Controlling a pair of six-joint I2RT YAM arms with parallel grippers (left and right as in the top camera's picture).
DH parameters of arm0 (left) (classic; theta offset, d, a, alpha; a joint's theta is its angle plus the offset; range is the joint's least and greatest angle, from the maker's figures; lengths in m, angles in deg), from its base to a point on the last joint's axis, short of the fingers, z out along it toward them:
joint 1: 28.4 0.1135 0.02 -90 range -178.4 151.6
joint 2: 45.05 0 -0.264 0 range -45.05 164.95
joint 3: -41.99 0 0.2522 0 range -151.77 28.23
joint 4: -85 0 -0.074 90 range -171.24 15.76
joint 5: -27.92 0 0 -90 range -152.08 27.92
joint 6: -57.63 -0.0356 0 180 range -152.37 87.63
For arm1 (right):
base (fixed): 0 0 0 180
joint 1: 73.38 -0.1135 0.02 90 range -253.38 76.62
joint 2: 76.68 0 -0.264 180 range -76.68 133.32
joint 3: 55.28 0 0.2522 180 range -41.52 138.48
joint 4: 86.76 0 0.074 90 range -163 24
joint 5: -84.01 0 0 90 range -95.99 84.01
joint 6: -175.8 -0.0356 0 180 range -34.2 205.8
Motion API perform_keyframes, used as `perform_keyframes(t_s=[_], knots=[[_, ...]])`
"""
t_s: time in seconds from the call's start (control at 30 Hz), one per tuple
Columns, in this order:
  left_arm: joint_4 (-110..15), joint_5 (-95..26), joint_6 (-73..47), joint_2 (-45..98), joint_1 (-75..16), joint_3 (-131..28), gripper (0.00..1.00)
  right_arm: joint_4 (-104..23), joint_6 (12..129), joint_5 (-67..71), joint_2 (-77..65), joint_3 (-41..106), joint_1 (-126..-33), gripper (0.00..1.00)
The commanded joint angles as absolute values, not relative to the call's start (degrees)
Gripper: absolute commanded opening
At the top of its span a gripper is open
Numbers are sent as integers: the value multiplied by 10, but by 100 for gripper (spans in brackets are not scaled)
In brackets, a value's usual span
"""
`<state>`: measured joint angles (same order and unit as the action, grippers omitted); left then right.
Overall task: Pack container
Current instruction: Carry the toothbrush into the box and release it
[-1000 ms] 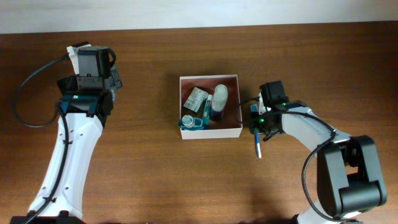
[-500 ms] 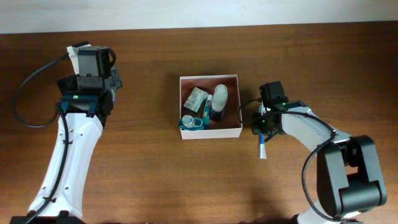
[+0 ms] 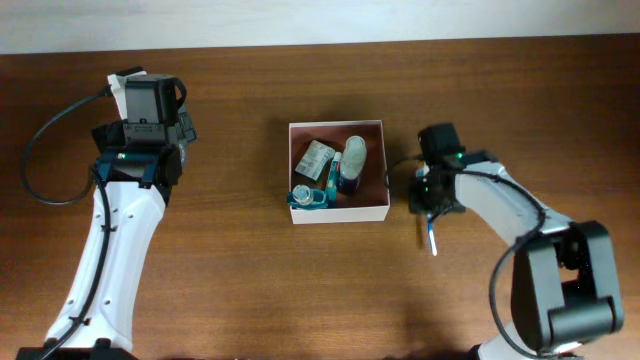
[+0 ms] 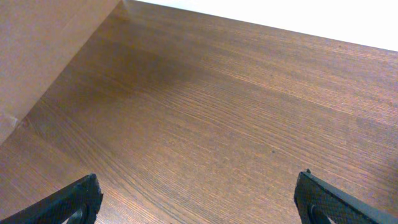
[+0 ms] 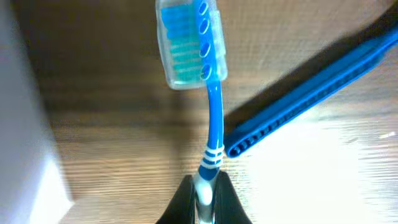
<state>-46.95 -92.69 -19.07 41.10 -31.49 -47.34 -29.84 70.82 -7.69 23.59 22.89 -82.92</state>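
Note:
The container (image 3: 337,214) is a white box with a pinkish-brown inside, standing mid-table with several toiletries in it. My right gripper (image 3: 428,203) is just right of the box and shut on the handle of a blue toothbrush (image 3: 431,238). In the right wrist view the fingers (image 5: 181,200) pinch the toothbrush (image 5: 213,112) near its middle, and its capped head points away. The box's white wall (image 5: 25,137) is at the left there. My left gripper (image 3: 148,88) is far left, open and empty; its fingertips (image 4: 74,200) frame bare wood.
In the box lie a blue bottle with a white cap (image 3: 350,165), a small packet (image 3: 318,158) and a teal item (image 3: 308,196). A blue comb-like strip (image 5: 311,87) lies on the table beside the toothbrush. A cardboard wall (image 4: 37,50) stands left of my left gripper.
My right gripper has shifted slightly right, away from the box, and the toothbrush's free end has swung to the right. The left arm has not moved.

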Motion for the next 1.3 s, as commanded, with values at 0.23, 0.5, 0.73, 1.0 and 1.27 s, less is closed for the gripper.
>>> perform_keyframes(t_s=[0.23,0.5,0.73,1.0,1.27], knots=[[-471,-927,-189,414,-313,-477,99,-261,705,-30,111,337,-832,4],[-471,-927,-189,414,-313,-477,99,-295,705,42,113,337,-853,4],[-471,-927,-189,414,-313,-477,99,-364,705,27,135,337,-913,4],[-471,-927,-189,414,-313,-477,100,-386,705,-11,172,337,-929,4],[-471,-927,-189,414,-313,-477,100,-395,705,-8,221,337,-929,4]])
